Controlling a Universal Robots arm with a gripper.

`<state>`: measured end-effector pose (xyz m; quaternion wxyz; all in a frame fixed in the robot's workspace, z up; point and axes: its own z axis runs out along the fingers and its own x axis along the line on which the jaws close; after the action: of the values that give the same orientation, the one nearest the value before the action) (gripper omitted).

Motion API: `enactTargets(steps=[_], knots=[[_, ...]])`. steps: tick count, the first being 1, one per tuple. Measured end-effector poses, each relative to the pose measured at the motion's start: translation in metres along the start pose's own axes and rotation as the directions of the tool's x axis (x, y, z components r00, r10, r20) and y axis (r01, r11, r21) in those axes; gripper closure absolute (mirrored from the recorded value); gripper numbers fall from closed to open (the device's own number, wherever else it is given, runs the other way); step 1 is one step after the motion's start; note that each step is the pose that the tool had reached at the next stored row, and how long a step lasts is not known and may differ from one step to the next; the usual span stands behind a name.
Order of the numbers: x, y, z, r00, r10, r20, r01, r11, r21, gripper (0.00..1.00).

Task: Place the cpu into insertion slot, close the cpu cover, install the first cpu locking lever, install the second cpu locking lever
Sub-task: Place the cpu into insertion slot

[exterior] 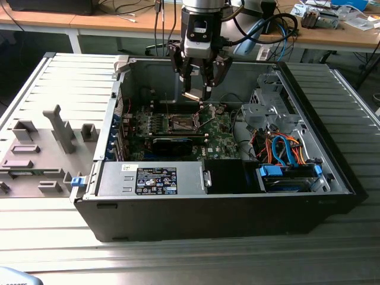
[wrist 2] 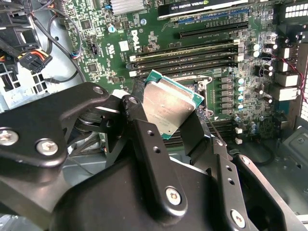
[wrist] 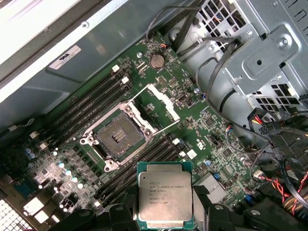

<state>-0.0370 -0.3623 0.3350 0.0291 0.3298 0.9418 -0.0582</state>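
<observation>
Aloft, tool [exterior: 196,90] grips cpu [wrist: 165,199]; insertion slot [wrist: 117,137] uncovered.

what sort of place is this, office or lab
Probably a robotics lab or workshop: an opened computer case sits on a ribbed metal bench, cable-strewn wooden desks stand behind, and the gripper holds the cpu.

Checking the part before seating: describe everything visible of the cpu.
The cpu is a flat square chip, silvery-grey metal top with print, thin green border. The gripper is shut on two opposite edges and holds it in the air, seemingly tilted, above the green circuit board. It touches nothing else and is clear of the empty insertion slot, so it is not yet seated.
</observation>
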Motion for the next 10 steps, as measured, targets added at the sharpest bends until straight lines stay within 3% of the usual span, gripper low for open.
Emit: enactTargets(steps=[10], knots=[[0.0000,0.0000,0.0001,1.0000,0.007,-0.0007,-0.007,1.0000,0.0007,0.46]])
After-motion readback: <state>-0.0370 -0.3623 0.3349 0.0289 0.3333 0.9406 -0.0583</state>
